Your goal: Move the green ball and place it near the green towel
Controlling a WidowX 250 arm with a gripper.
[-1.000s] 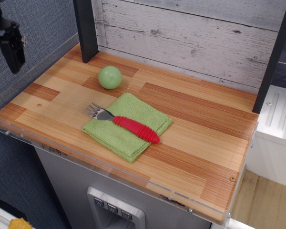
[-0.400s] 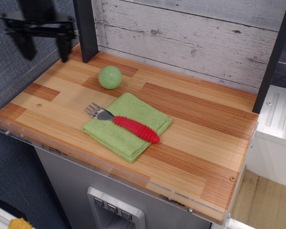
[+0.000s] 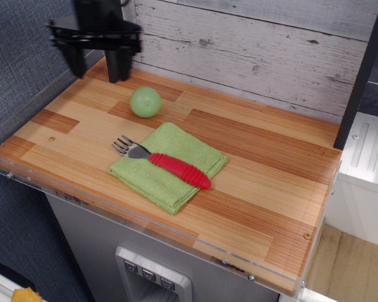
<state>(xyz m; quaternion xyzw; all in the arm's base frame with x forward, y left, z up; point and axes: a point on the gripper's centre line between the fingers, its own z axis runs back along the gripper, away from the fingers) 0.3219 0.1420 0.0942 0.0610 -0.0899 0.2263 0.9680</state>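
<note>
The single view looks down at an angle on a wooden table [image 3: 252, 157] backed by a whitewashed plank wall [image 3: 252, 44]; the black pincer [image 3: 96, 66] hangs at the upper left, above the table's far left corner, its two fingers [image 3: 77, 61] pointing down and standing clearly apart with nothing between them; its outline is a little blurred.

The green ball [image 3: 145, 102] sits on the wood below and to the right of the pincer, near it but not touching, outside the gap of the fingers; the ball rests by itself, apart from the cloth.

The green towel [image 3: 176, 148] lies further from the pincer in the same direction, towards the near edge of the table, folded in layers and turned like a diamond; its far corner points towards the ball, with a strip of bare wood between them.

A fork [image 3: 160, 162] with a red ribbed handle lies across the towel; its metal prongs stick out past the towel's left edge, on the side nearer the pincer; the handle end points away to the right.

A dark post [image 3: 359, 75] stands at the table's far right, well apart from the pincer.
</note>
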